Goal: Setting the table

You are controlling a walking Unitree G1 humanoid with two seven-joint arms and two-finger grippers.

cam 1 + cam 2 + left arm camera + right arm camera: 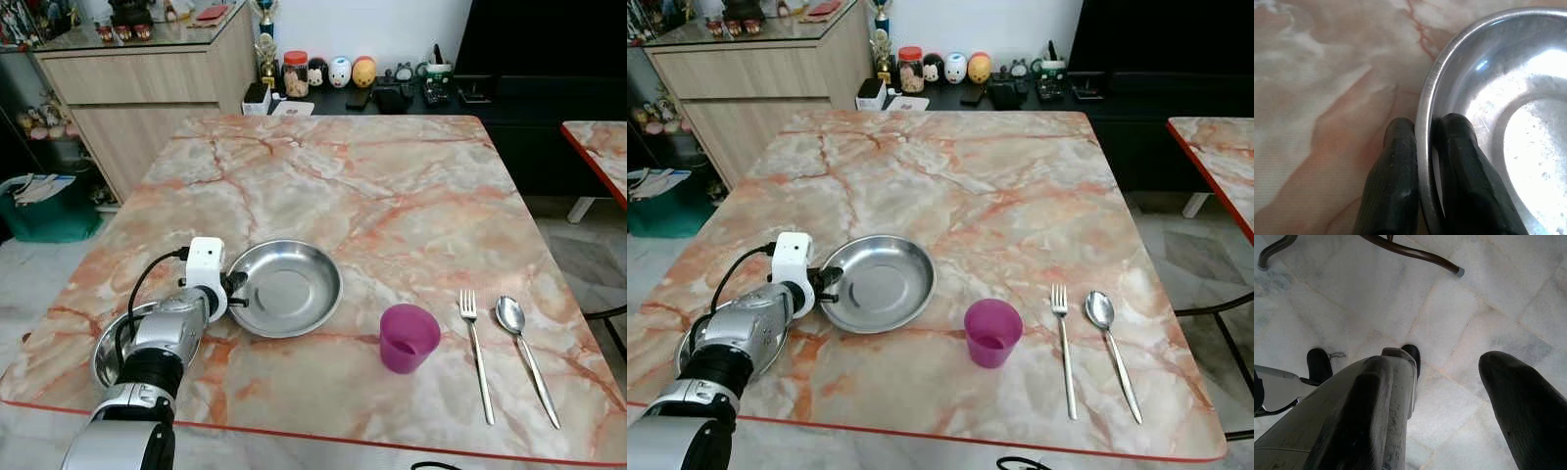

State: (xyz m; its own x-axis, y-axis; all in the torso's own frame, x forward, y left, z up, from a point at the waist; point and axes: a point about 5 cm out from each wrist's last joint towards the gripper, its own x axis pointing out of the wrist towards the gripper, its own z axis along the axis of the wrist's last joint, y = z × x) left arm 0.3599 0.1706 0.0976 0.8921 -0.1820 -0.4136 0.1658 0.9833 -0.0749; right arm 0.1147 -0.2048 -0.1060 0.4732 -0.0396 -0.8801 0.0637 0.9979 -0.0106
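Open marble table [392,186] from ten to two o'clock. Blocked nearer: steel plate [289,289] at eleven, purple cup [408,337] at twelve, fork [476,352] and spoon [524,354] at one.

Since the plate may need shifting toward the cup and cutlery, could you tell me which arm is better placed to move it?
Left. The left gripper already pinches the steel plate by its rim, one finger inside and one outside. The right gripper hangs open beside the robot, pointing at the floor, away from the table.
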